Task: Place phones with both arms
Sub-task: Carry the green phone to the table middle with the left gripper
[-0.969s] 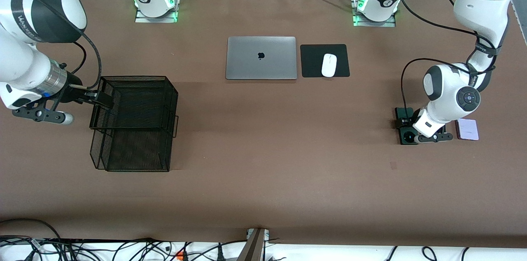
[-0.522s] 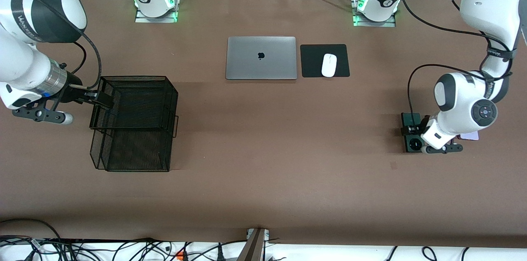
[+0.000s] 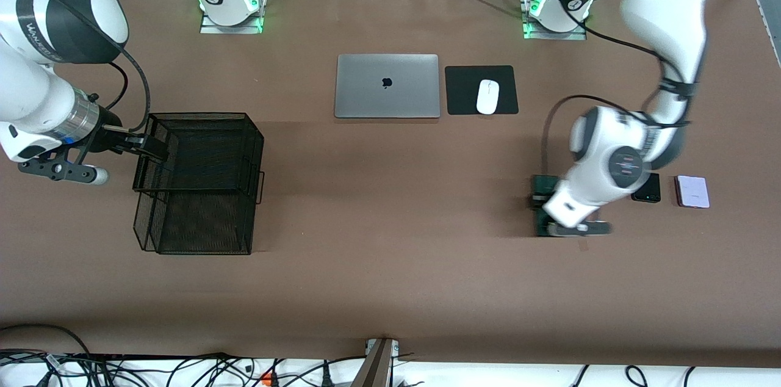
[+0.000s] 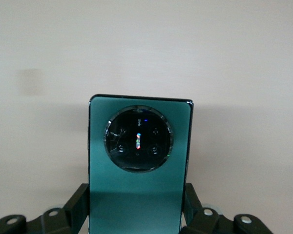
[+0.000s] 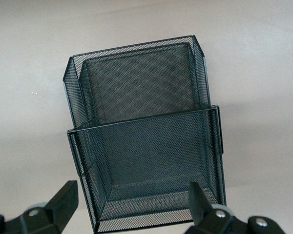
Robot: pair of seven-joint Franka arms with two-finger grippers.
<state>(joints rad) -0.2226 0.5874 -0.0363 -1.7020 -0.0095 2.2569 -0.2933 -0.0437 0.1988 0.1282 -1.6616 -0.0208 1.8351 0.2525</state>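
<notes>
My left gripper (image 3: 542, 211) is shut on the long dark-green phone (image 3: 539, 185), holding it over the bare table. In the left wrist view the phone (image 4: 178, 165) sits between the gripper's (image 4: 136, 197) black fingers (image 4: 78, 197), round camera ring facing up. The small black phone (image 3: 647, 187) and the pale lilac-white phone (image 3: 692, 191) lie side by side on the table at the left arm's end. My right gripper (image 3: 150, 148) is open and empty at the rim of the black mesh basket (image 3: 201, 191). In the right wrist view the gripper's (image 5: 132, 202) fingers stand wide apart beside the basket (image 5: 146, 146).
A closed silver laptop (image 3: 387, 85) lies mid-table near the bases. Beside it a white mouse (image 3: 487, 96) rests on a black pad (image 3: 464, 91). Cables run along the table edge nearest the front camera.
My left arm has swung with the green phone away from the other two phones, toward the right arm's end, uncovering the black phone. The right arm has not moved.
</notes>
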